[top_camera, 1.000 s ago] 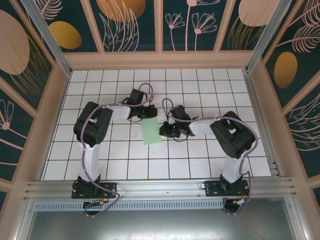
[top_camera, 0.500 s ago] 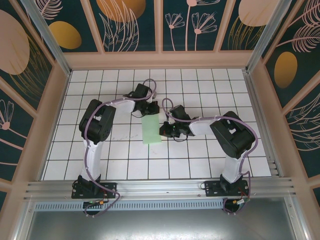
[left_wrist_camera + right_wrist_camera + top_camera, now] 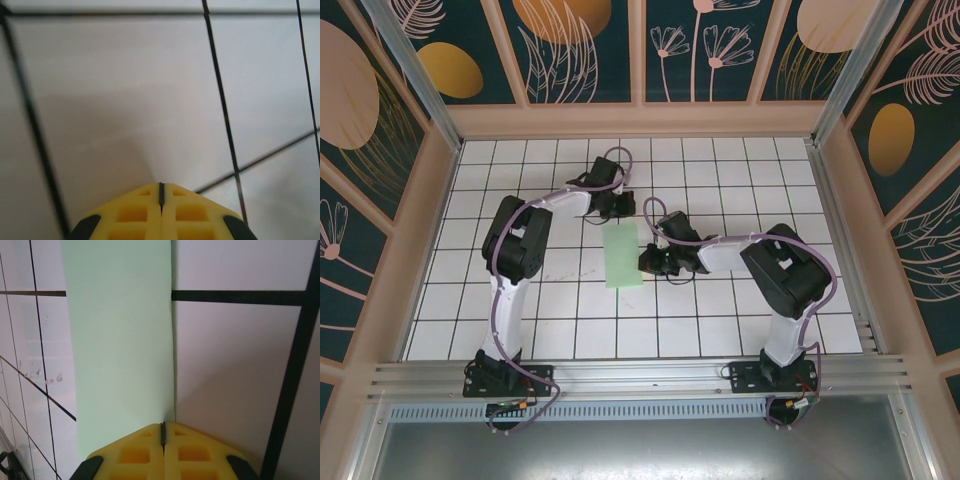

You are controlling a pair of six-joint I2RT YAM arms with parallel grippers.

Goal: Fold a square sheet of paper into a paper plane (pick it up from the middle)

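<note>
Progress looks early: the square sheet of paper (image 3: 622, 254) lies on the table (image 3: 520, 300) as a narrow half-folded strip, left pincer (image 3: 618, 208) shut and empty just beyond its far end, right pincer (image 3: 648, 262) shut on nothing at its right edge, nose and wing folds still to make.

The sheet of paper (image 3: 120, 340) is thin, matt and smooth, pale mint green with crisp edges. The bench (image 3: 720, 170) has a smooth white surface with a soft sheen, ruled with black lines and faintly scuffed in places. The left gripper (image 3: 161, 187) and right gripper (image 3: 163, 426) end in matt yellow moulded plastic. The rail (image 3: 620, 375) along the near edge is ribbed, brushed metal.
</note>
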